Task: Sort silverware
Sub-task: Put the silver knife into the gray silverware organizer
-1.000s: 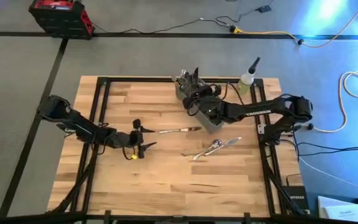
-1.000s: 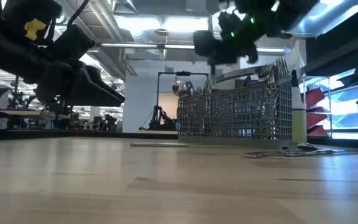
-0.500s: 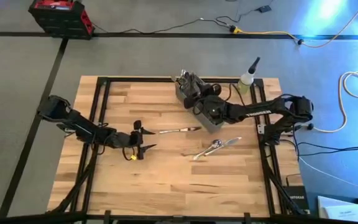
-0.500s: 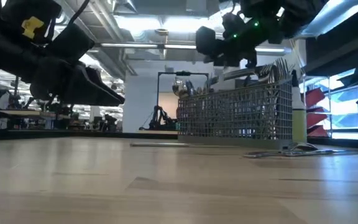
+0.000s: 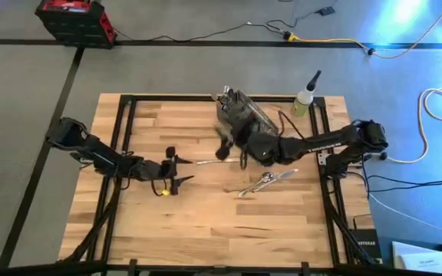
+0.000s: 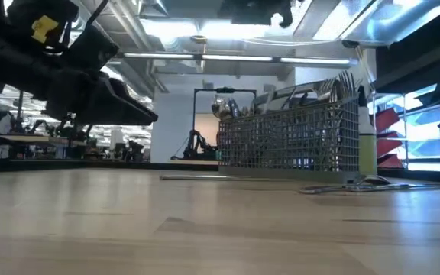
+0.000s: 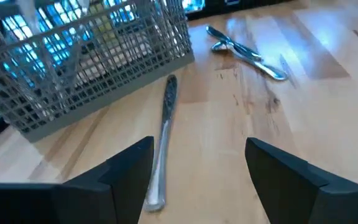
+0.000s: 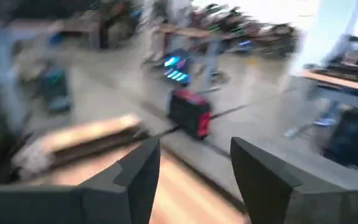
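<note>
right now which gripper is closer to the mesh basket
Right. The right gripper hangs just off the mesh basket on its near side, above the table. The left gripper, fingers open, sits farther out, beyond the lone utensil lying between them.

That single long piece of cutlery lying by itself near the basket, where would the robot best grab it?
Probably mid-handle, from straight above. The lone utensil lies flat on the table, bare wood on both sides, so the open left tool could straddle its slim shaft crosswise. The end nearest the basket leaves less room.
</note>
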`<state>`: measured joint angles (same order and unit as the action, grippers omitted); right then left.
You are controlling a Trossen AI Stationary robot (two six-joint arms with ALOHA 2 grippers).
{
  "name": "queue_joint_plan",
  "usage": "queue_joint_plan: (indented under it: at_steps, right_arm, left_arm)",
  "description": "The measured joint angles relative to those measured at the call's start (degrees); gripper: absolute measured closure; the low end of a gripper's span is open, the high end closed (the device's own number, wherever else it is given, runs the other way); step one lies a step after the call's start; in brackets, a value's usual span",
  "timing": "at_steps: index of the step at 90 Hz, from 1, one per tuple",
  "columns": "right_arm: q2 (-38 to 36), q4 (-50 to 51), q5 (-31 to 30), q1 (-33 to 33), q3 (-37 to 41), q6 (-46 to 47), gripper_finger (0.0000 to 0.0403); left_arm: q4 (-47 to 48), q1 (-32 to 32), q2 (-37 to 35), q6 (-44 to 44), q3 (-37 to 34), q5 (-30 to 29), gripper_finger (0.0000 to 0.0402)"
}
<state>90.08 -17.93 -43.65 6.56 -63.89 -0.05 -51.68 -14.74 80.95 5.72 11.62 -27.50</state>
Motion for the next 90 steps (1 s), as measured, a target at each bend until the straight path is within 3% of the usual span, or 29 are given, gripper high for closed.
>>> queue_joint_plan:
  at_steps: [11, 26, 50, 71, 90]
  right_arm:
    - [0.2, 12.8, 5.8, 4.0, 0.0, 3.0, 0.0224]
    - [1.3, 27.0, 5.6, 9.0, 3.1, 11.3, 0.0238]
    - [1.7, 23.8, 1.1, 13.0, 6.3, 14.7, 0.0301]
    - [1.7, 23.9, 2.6, 13.0, 6.3, 15.3, 0.0343]
    - [1.7, 23.9, 2.7, 13.0, 6.3, 15.5, 0.0371]
  left_arm:
    - [-3.7, 2.5, 0.2, 2.4, 0.0, 0.4, 0.0163]
    - [-7.4, 7.8, 3.1, 1.9, 1.9, 0.0, 0.0163]
    - [-4.1, 11.9, 14.8, 1.4, 11.7, 3.5, 0.0163]
    - [-4.1, 12.1, 27.7, 1.0, 17.9, 2.9, 0.0165]
    - [-4.8, 12.4, 32.1, 0.1, 19.9, 4.3, 0.0206]
